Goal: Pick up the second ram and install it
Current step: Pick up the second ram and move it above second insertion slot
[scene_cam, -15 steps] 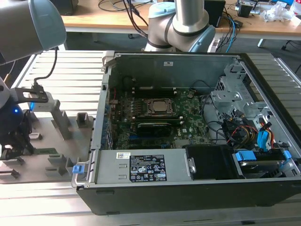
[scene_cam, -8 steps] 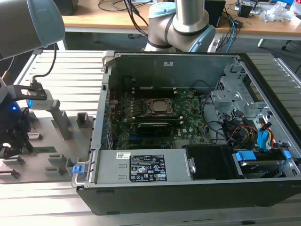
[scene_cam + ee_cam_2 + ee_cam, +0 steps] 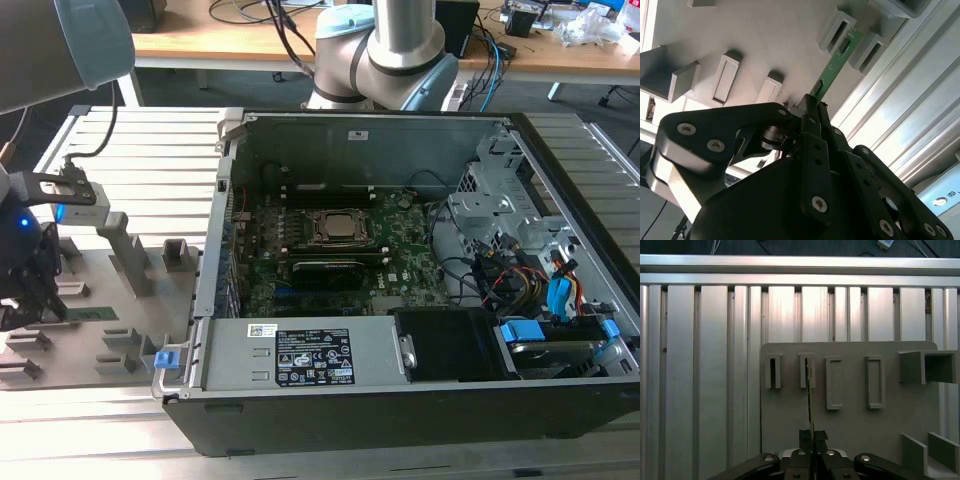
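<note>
The second ram [image 3: 837, 60] is a thin green stick held on edge above the grey holder plate [image 3: 765, 45], its far end free in the air. In the first wrist view the ram [image 3: 810, 390] shows edge-on, running from over a slot block toward my fingers. My gripper [image 3: 813, 103] is shut on the stick's near end, and its black fingertips [image 3: 819, 436] press both faces. In the exterior view my gripper [image 3: 45, 298] hangs low over the plate at the exterior view's left, with the green ram [image 3: 95, 313] beside it.
The open computer case [image 3: 350, 350] lies at the exterior view's right of the plate, with the green motherboard [image 3: 400, 265] and CPU socket [image 3: 340, 228] inside. Grey blocks [image 3: 125, 250] rise from the holder plate. Ribbed aluminium table [image 3: 700, 365] surrounds the plate.
</note>
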You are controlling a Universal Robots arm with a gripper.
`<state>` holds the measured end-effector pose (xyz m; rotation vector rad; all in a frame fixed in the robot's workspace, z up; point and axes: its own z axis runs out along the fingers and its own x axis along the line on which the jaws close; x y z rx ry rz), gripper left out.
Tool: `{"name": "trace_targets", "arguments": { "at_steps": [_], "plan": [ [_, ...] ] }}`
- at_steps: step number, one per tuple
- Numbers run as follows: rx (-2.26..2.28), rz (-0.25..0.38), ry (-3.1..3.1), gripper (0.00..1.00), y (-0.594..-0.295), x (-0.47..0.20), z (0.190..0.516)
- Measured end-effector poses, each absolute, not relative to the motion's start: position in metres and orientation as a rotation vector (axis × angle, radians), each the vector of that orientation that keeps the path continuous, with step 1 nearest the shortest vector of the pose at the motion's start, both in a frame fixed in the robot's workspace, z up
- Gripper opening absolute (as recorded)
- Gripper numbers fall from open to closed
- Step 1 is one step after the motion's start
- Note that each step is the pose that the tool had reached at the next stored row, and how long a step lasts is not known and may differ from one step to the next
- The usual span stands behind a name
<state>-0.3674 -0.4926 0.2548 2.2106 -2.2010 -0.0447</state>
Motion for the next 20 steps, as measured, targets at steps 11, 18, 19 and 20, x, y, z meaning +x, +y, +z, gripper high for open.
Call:
{"name": "trace_targets", "arguments": {
  "at_steps": [11, 18, 19, 20],
  "plan": [
    [2.211, -0.045, -2.201, 0.14, -0.493, -0.367, 0.268],
    [2.211, -0.045, -2.201, 0.14, -0.493, -0.367, 0.285],
    [2.211, -0.045, -2.201, 0.14, -0.493, -0.367, 0.286],
    [2.211, -0.045, -2.201, 0.14, -0.493, -0.367, 0.287]
  ]
}}
